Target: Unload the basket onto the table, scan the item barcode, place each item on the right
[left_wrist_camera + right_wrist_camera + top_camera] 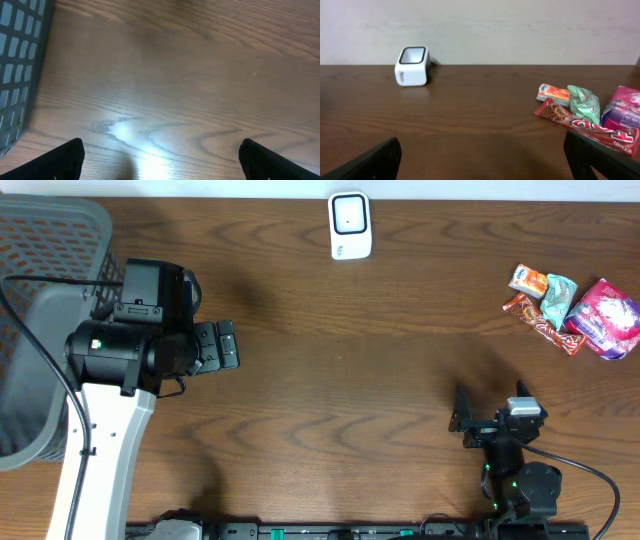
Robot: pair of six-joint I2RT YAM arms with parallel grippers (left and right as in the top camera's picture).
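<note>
A white barcode scanner [350, 225] stands at the far edge of the table and shows far left in the right wrist view [412, 66]. The items lie in a cluster at the far right: an orange packet [528, 280], a green packet [558, 298], a red bar [542, 322] and a pink bag [608, 318]. In the right wrist view the red bar [580, 121] lies nearest. My right gripper [490, 402] is open and empty near the front edge, facing the far wall [482, 157]. My left gripper [228, 345] hangs open over bare wood [160, 160].
A grey mesh basket [40, 240] fills the far left corner, and its wall runs along the left edge of the left wrist view [17, 60]. Brown wood table [380, 350] stretches between the two arms. A pale wall rises behind the scanner.
</note>
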